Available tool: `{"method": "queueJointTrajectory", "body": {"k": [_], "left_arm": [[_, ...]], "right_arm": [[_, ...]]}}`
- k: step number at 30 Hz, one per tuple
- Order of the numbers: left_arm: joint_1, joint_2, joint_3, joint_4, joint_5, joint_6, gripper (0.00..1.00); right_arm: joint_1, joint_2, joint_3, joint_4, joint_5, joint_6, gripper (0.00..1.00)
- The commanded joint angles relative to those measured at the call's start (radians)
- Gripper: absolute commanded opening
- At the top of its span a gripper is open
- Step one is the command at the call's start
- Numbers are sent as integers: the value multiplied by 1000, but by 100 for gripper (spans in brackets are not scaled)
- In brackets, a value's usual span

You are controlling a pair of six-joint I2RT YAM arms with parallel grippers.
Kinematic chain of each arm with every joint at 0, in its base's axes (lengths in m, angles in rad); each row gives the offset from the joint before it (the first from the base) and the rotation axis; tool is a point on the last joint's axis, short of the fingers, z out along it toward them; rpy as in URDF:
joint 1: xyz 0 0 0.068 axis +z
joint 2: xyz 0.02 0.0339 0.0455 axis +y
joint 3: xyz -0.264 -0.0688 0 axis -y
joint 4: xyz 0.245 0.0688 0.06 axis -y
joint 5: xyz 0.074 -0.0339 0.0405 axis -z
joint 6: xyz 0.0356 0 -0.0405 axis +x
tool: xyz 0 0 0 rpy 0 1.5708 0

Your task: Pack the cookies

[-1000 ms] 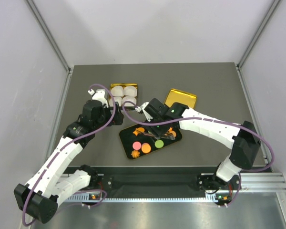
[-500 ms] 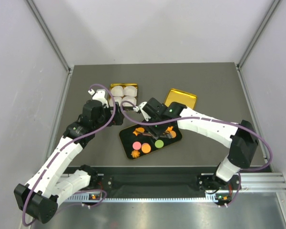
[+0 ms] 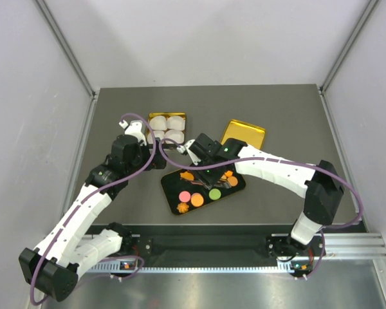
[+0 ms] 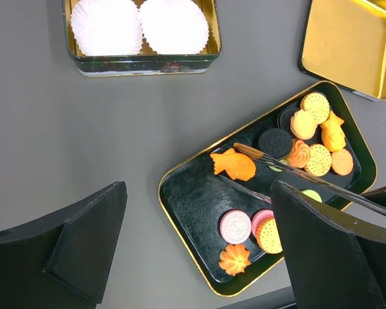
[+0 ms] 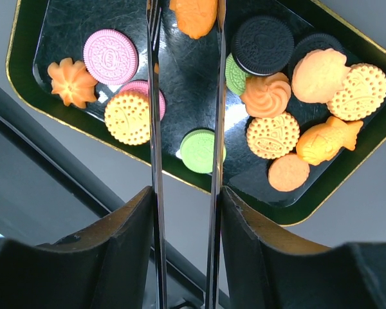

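Note:
The cookies [image 3: 197,200] lie in a black gold-rimmed tray [image 3: 172,188]: orange, pink, green and dark rounds plus fish shapes. My right gripper [image 5: 185,193] is shut on metal tongs [image 5: 154,96]. The tongs' two blades straddle an orange fish-shaped cookie [image 5: 194,14] at the tray's middle, also seen from the left wrist as the fish cookie [image 4: 233,165]. The right blade touches its edge and a small gap shows at the left blade. My left gripper [image 4: 198,190] hangs open above the bare table between the tin and the tray's left end, holding nothing.
A gold tin [image 3: 166,127] lined with white pleated paper cups [image 4: 141,26] stands behind the tray. An upturned gold lid [image 3: 244,132] lies at the back right. A metal rail [image 3: 244,248] runs along the near table edge.
My right gripper has shifted a little to the left over the tray and the tongs' blades have narrowed slightly. The left arm has not moved.

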Motion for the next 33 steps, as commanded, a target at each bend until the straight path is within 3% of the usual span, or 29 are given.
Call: {"method": "queueJointTrajectory", "body": {"k": [1,6,13,33], "left_arm": [[7,-3,-8,56,7,-8,98],[8,-5,-8,56,9,-8,98],[8,-17,-4,55,-7,-7,98],[19,-159,45,46,-211,-27,98]], "right_arm": [[20,-6,39,4,-4,0,43],[20,10,43,4,1,8,41],[19,10,47,-5,8,13,20],[-79,-55,193,-33,-59,92,15]]}}
